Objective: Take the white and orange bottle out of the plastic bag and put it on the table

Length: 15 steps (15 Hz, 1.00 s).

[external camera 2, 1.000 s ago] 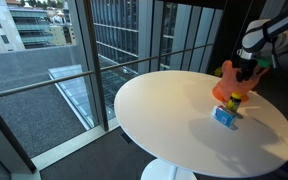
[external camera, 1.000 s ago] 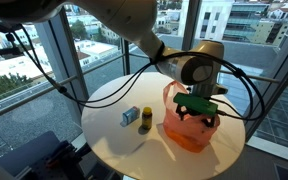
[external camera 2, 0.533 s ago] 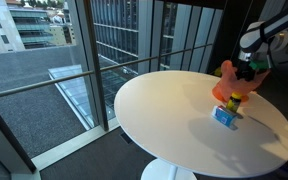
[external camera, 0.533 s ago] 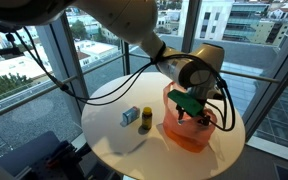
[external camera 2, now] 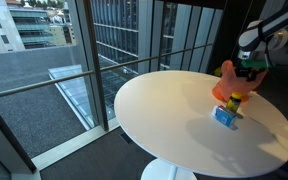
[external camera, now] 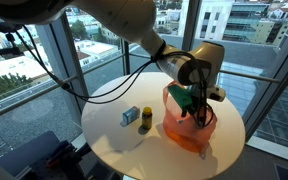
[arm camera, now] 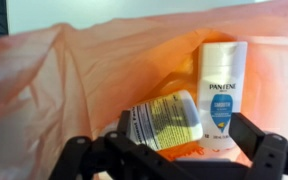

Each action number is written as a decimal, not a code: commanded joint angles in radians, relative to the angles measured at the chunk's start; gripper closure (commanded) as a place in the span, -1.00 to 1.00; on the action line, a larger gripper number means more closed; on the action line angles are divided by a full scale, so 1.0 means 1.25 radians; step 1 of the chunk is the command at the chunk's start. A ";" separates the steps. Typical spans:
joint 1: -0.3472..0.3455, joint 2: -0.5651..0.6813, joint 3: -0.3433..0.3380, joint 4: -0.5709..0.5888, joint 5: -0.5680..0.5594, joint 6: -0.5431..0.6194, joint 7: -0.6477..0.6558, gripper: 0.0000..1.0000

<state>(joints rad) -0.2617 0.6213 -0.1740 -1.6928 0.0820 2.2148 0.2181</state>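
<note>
The orange plastic bag (external camera: 189,128) stands on the round white table (external camera: 114,140); it also shows in an exterior view (external camera 2: 227,84). In the wrist view the bag (arm camera: 74,80) holds a tilted white bottle with a printed label and orange underside (arm camera: 164,120), and an upright white Pantene bottle (arm camera: 222,85) beside it. My gripper (arm camera: 184,138) is open inside the bag's mouth, with its black fingers (arm camera: 252,135) on either side of the tilted bottle, not closed on it. From outside, the gripper (external camera: 191,100) reaches down into the bag and the bottles are hidden.
A small blue box (external camera: 130,117) and a small yellow-topped bottle (external camera: 144,122) stand on the table next to the bag; the box also shows in an exterior view (external camera 2: 225,115). Window railings surround the table. Robot cables (external camera: 74,80) hang over the table's far side.
The gripper has turned and dipped deeper into the bag's mouth, shifting slightly left in an exterior view. The bag and the items on the table have not moved.
</note>
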 commanded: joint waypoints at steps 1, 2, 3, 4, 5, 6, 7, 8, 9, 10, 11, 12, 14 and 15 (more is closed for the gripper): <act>0.008 0.002 -0.009 0.003 0.006 -0.003 -0.002 -1.00; 0.008 0.003 -0.009 0.002 0.006 -0.003 -0.002 -1.00; 0.008 0.003 -0.009 0.002 0.006 -0.003 -0.002 -1.00; 0.008 0.004 -0.009 0.002 0.006 -0.003 -0.002 -1.00; 0.008 0.005 -0.009 0.002 0.006 -0.003 -0.002 -1.00; 0.008 0.005 -0.011 0.002 0.008 -0.002 0.007 -1.00; 0.009 0.005 -0.013 0.001 0.009 -0.001 0.015 -1.00; 0.014 0.004 -0.021 0.001 0.010 -0.006 0.042 -1.00; 0.014 0.003 -0.023 0.001 0.011 -0.007 0.053 -1.00; 0.016 0.001 -0.028 0.000 0.015 -0.008 0.075 -1.00; 0.017 0.000 -0.031 0.000 0.016 -0.011 0.090 -1.00; 0.017 -0.001 -0.034 0.000 0.020 -0.016 0.111 -1.00; 0.017 -0.002 -0.039 0.001 0.030 -0.021 0.143 -1.00; 0.017 -0.002 -0.040 0.002 0.038 -0.027 0.162 -1.00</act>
<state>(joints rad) -0.2527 0.6258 -0.2051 -1.6959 0.0941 2.2112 0.3578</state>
